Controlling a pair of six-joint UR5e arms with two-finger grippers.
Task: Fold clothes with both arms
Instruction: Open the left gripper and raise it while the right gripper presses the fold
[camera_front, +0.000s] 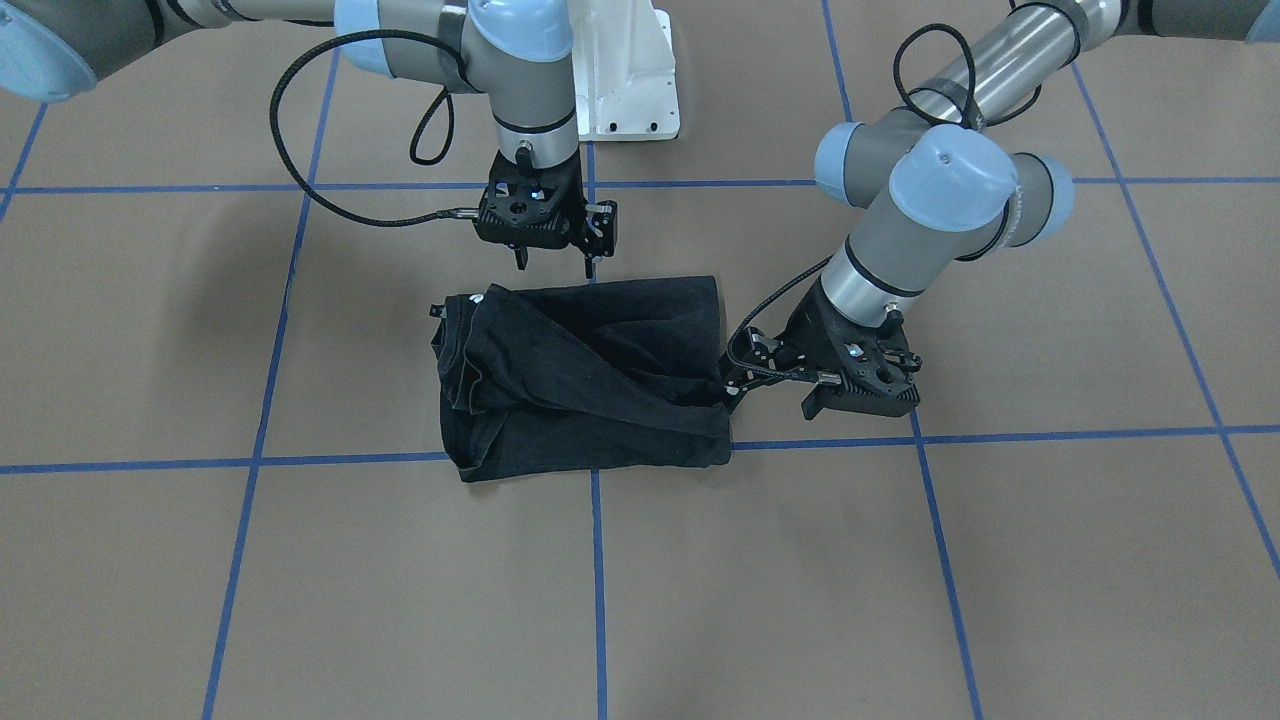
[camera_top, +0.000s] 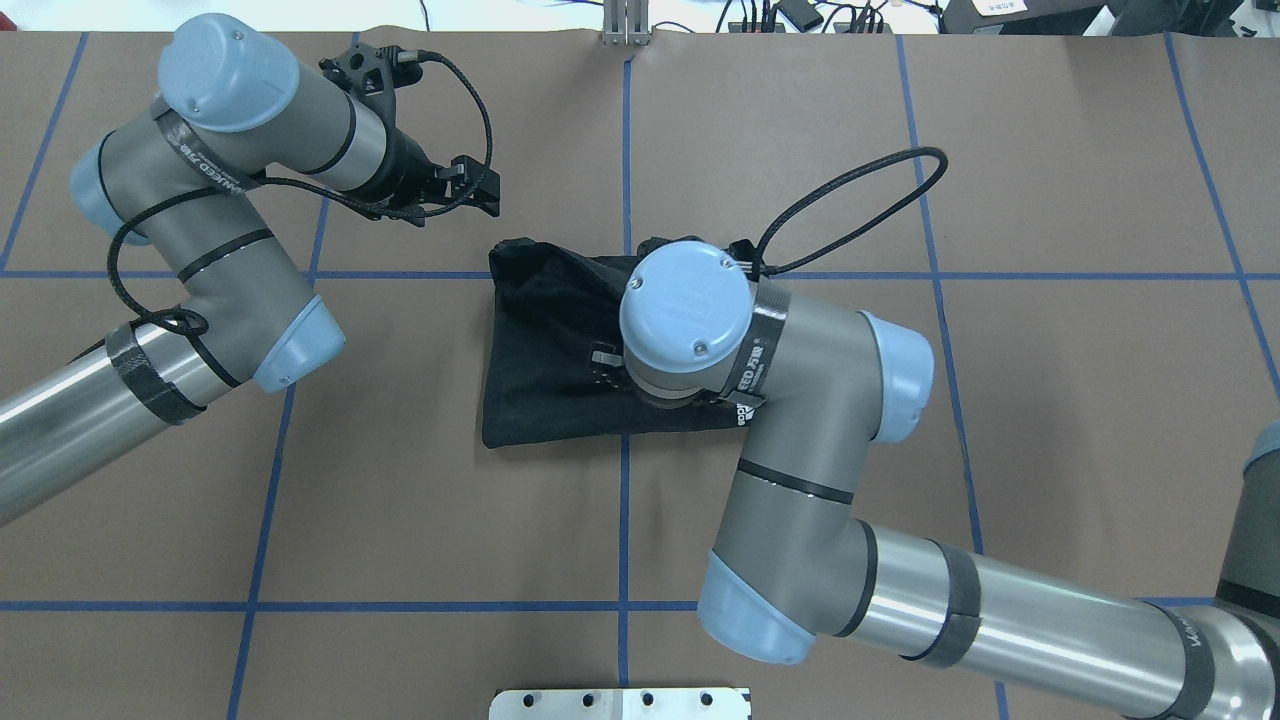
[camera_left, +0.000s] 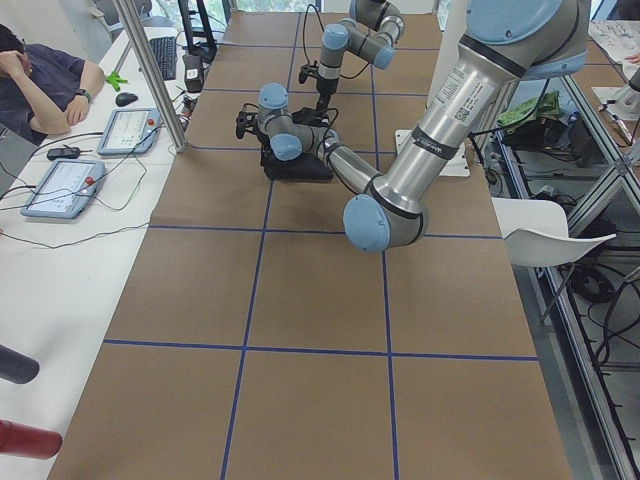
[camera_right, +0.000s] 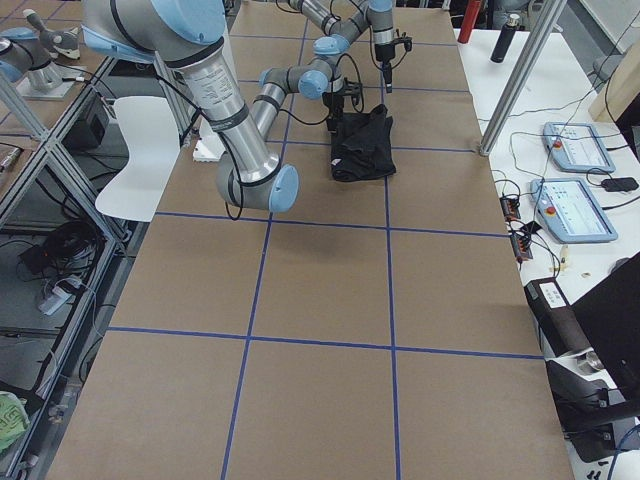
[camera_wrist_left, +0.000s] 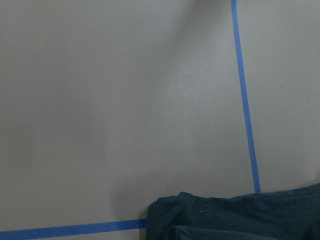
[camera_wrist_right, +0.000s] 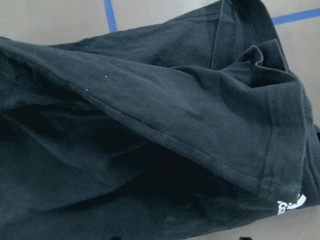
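The black T-shirt (camera_front: 580, 380) lies folded into a rough rectangle at the table's middle, and also shows in the overhead view (camera_top: 550, 340). Its chest print is hidden. A small white logo (camera_wrist_right: 291, 204) shows in the right wrist view. My right gripper (camera_front: 556, 262) hangs open and empty just above the shirt's robot-side edge. In the overhead view its wrist covers it. My left gripper (camera_front: 775, 398) is open and empty, well above the table beside the shirt's edge on my left. It also shows in the overhead view (camera_top: 475, 188). The left wrist view shows only the shirt's corner (camera_wrist_left: 240, 217).
The brown table carries a grid of blue tape lines (camera_front: 597, 560). The white pedestal base (camera_front: 625, 70) stands behind the shirt. An operator (camera_left: 40, 80) sits at a side desk with control pendants (camera_left: 60, 185). A metal post (camera_left: 150, 70) stands at that table edge.
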